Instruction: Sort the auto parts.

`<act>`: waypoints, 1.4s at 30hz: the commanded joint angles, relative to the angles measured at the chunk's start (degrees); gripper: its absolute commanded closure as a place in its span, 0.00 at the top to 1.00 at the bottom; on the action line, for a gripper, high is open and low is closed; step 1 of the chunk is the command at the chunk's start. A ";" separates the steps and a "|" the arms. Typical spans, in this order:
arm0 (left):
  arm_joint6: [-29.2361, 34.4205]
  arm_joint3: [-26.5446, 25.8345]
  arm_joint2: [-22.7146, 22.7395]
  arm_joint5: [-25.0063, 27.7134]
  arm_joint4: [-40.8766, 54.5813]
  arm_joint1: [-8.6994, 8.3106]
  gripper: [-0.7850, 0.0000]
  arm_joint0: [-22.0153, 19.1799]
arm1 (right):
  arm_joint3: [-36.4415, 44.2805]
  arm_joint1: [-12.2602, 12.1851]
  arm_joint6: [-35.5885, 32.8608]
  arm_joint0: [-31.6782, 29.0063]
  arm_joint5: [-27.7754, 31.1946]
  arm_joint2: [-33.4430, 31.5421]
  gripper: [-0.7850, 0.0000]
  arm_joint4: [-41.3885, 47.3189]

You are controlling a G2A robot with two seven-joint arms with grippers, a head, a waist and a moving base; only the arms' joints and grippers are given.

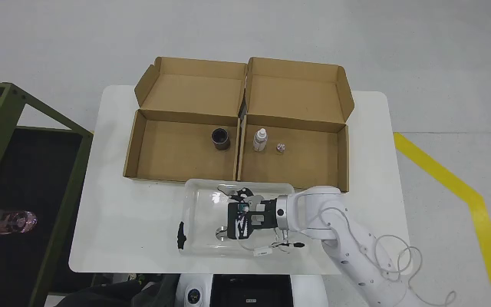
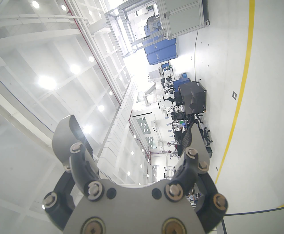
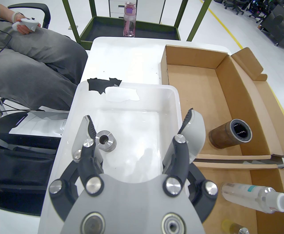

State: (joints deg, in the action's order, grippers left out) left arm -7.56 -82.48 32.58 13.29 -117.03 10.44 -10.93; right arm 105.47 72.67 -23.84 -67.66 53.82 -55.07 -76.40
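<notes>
A white desk [image 1: 115,153] carries a clear tray [image 3: 133,86], with cardboard boxes [image 1: 153,153] beyond. The right gripper [image 3: 139,114] hangs over the tray, fingers wide. The steel ring [image 3: 106,140] lies beside one finger, so I'd shift across to straddle it before closing. Beyond, a brown bearing [image 3: 230,133] and a bottle [image 3: 250,197] sit in separate boxes; the bottle's label is illegible. The left gripper [image 2: 131,121], fingers wide, faces out across the room.

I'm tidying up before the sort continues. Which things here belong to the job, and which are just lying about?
Job: clear bin, metal ring in it, two cardboard boxes, linear bearing, white bottle, right pincer.
Lying about: pink water bottle, green cart.
</notes>
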 commanded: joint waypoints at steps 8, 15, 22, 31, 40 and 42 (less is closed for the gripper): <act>0.00 0.00 0.00 0.00 0.00 0.00 1.00 0.00 | -1.68 -0.42 0.53 -0.39 -0.21 1.85 0.81 -2.27; 0.00 0.00 0.00 0.00 0.00 0.00 1.00 0.00 | -3.72 -0.54 0.91 0.15 -0.60 3.37 0.80 -3.18; 0.00 0.00 0.00 0.00 0.00 0.00 1.00 0.00 | -5.35 -0.59 0.44 0.49 -1.30 5.19 0.80 -4.03; 0.00 0.00 0.00 0.00 0.00 0.00 1.00 0.00 | -7.96 -0.24 -0.16 1.78 -2.37 8.55 0.77 -5.26; 0.00 0.00 0.00 0.00 0.00 0.00 1.00 0.00 | -10.51 0.01 -0.44 2.80 -3.45 10.78 0.73 -6.06; 0.00 0.00 0.00 0.00 0.00 0.00 1.00 0.00 | -10.90 0.02 -0.53 2.98 -3.71 11.03 0.69 -6.28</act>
State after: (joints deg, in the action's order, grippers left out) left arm -7.56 -82.48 32.58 13.29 -117.03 10.44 -10.93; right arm 94.75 72.69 -24.34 -64.77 50.26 -44.14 -82.59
